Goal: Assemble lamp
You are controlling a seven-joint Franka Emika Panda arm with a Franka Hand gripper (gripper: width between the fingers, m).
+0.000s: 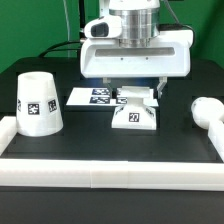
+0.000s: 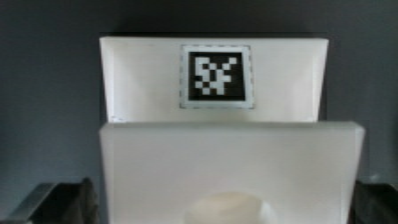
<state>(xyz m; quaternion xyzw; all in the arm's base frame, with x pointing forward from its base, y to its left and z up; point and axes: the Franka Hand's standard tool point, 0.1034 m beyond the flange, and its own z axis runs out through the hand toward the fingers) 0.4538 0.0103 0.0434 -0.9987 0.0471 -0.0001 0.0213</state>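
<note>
The flat square lamp base (image 1: 133, 117), with tag 27 on its front, sits on the black table at the centre. In the wrist view its tagged side (image 2: 214, 75), flat top and round socket hole (image 2: 231, 207) fill the picture. My gripper (image 1: 134, 92) hangs straight over the base, open, with one dark finger (image 2: 64, 203) on each side of it and a small gap showing. The tapered shade (image 1: 39, 104) stands mouth down at the exterior view's left. The rounded bulb (image 1: 207, 110) lies at the exterior view's right.
The marker board (image 1: 92, 96) lies flat just behind and left of the base. A white rail (image 1: 110, 172) edges the table along the front and both sides. A green wall stands behind.
</note>
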